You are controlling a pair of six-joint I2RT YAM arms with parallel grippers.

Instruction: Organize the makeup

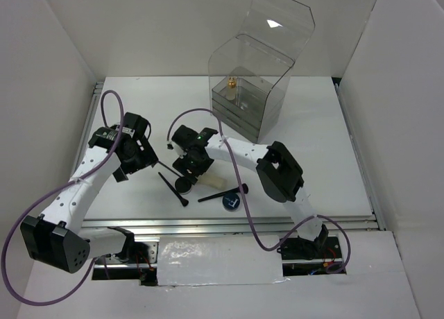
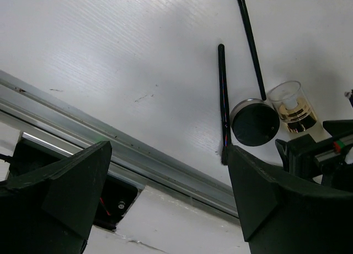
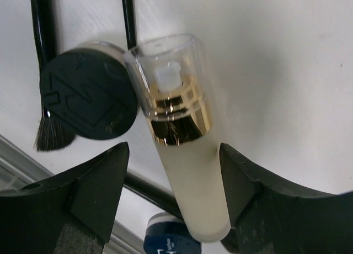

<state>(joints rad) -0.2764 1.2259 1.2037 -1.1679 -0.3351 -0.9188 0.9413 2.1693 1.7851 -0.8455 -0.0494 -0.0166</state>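
Table (image 1: 326,145), white. I log what lies on it. A clear acrylic box (image 1: 239,118) stands at the far middle. Toward the near edge a cream tube (image 3: 185,171) lies flat, with a dark jar (image 3: 88,96) just beside its cap and a blue-lidded jar (image 1: 231,202) near its base. I count three black brushes: bristled brush (image 2: 223,99) alongside the dark jar, thin brush (image 2: 251,44) running up to it, long brush (image 1: 222,193) passing beneath the tube's end.

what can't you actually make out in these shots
Top view: cream tube partly hidden under the right arm.
Right wrist view: blue jar cut off by the bottom edge.
Top view: gold item in the acrylic box too small to identify.
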